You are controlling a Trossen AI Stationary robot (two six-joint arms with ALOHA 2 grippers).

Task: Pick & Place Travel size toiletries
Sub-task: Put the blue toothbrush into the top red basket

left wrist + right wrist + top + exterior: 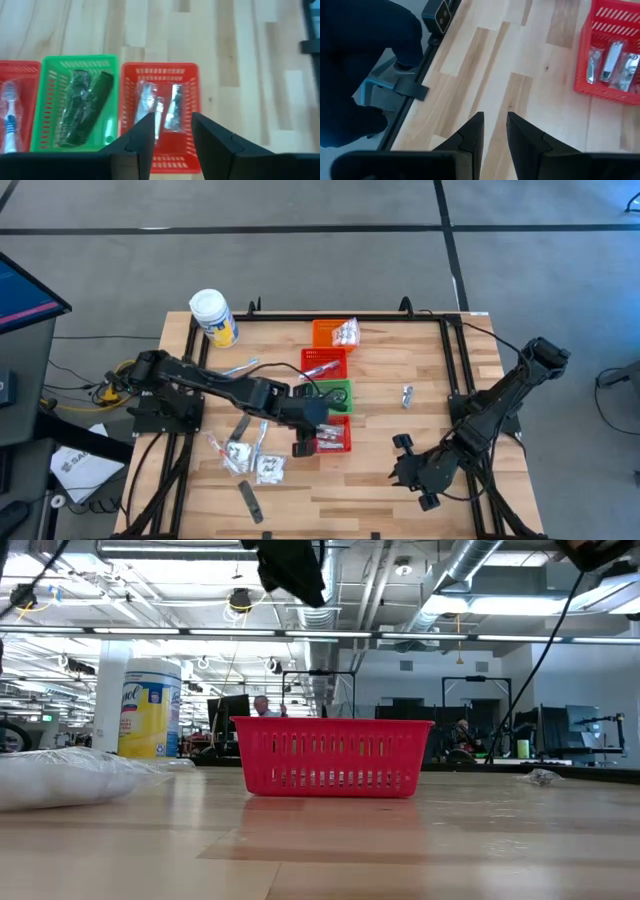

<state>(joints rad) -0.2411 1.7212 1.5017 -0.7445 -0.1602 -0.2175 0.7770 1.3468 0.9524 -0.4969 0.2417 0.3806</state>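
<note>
Silvery wrapped nail clippers are lying flat inside the red basket [192, 100]. Clear sachets [252, 461] and a dark strip [249, 501] are lying on the table [380, 480]; another small packet [407, 394] is sitting well apart.

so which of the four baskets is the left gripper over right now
The red basket at the near end of the row, holding silvery wrapped items. The left gripper hangs at its edge with nothing between its parted fingers; the green basket, the other red one and the orange one lie farther along the row.
</note>
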